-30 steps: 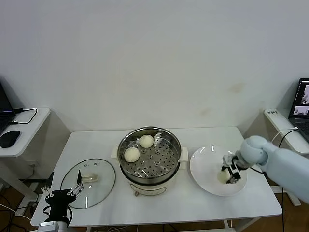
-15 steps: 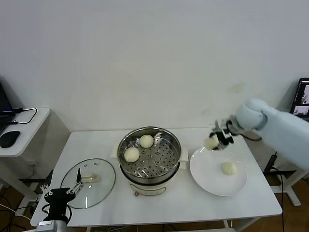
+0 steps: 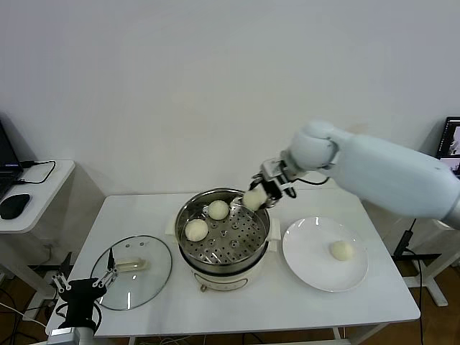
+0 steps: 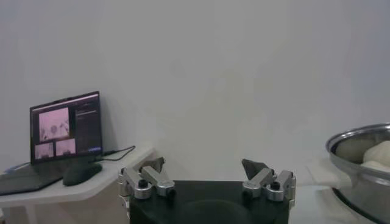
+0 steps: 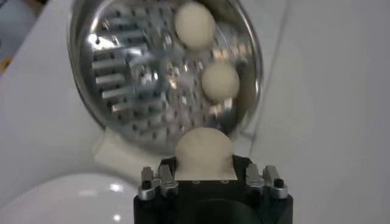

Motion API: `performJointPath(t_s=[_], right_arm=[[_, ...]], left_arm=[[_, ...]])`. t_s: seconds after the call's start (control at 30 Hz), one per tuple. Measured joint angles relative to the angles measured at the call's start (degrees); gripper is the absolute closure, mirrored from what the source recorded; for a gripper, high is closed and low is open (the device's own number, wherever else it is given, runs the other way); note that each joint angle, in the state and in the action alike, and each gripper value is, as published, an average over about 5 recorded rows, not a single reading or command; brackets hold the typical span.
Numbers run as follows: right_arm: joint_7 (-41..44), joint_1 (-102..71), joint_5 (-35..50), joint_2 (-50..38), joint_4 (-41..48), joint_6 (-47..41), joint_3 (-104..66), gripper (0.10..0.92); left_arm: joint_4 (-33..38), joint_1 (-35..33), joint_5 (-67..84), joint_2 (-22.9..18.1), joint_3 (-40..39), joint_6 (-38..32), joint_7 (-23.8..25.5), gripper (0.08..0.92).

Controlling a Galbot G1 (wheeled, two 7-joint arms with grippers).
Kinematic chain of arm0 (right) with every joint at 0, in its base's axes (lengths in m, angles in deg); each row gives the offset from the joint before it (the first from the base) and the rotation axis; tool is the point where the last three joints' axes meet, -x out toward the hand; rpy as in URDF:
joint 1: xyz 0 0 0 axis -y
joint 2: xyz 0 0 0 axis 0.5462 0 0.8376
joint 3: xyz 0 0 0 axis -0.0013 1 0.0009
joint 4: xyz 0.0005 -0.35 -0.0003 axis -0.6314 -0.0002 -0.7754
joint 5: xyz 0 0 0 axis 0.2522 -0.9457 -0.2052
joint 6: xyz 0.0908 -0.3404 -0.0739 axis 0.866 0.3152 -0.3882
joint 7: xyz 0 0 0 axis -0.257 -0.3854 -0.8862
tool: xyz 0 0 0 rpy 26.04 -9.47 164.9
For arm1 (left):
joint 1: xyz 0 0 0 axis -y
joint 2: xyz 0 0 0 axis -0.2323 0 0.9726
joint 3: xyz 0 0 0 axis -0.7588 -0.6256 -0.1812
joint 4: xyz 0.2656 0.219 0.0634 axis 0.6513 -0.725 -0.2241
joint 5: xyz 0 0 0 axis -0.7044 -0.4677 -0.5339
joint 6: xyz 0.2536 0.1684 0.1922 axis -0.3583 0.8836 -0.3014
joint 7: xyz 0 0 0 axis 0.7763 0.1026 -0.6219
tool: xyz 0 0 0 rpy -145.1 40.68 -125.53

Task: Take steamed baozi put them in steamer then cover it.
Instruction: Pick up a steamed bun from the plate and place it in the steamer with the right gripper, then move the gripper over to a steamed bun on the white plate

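The steamer (image 3: 233, 242) stands mid-table with two steamed baozi (image 3: 218, 210) (image 3: 195, 229) on its holed tray. My right gripper (image 3: 259, 194) hangs over the steamer's far right rim, shut on a third baozi (image 3: 254, 199). In the right wrist view this baozi (image 5: 204, 151) fills the gripper (image 5: 204, 161), with the steamer (image 5: 122, 73) and its two buns (image 5: 195, 23) (image 5: 219, 81) beyond. Another baozi (image 3: 341, 250) lies on the white plate (image 3: 309, 248). The left gripper (image 3: 80, 286) waits open at the table's front left corner, empty (image 4: 204, 167).
The glass lid (image 3: 133, 269) with its white handle lies flat left of the steamer, right beside the left gripper. A side desk with a mouse (image 3: 14, 206) stands to the left. A laptop (image 3: 449, 154) sits on a stand to the right.
The right gripper lifted one baozi off the plate and carried it left and up, over the steamer's rim. One baozi stays on the plate. The left arm barely shifted.
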Motion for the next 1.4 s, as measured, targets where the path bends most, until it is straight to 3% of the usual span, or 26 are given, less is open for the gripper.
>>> performJointPath(t_s=[0.5, 0.9, 1.2, 1.4], right_arm=[[0.7, 0.4, -5.1, 10.2, 1.5, 14.1, 7.8, 0.431], [1.7, 0.2, -8.5, 12.6, 0.8, 19.9, 10.3, 0.419], [1.6, 0.5, -9.0, 12.2, 0.0, 21.5, 10.1, 0.226], [2.6, 2.0, -8.2, 10.1, -0.9, 20.5, 8.7, 0.203]], left_arm=[[-0.4, -0.2, 0.4, -0.9, 0.9, -1.1, -0.3, 0.177], [-1.2, 0.2, 0.7, -1.0, 1.1, -1.4, -0.3, 0.177], [-1.5, 0.4, 0.7, -0.9, 1.0, -1.4, -0.3, 0.177], [-1.5, 0.6, 0.7, -0.6, 1.0, -1.4, -0.3, 0.177]])
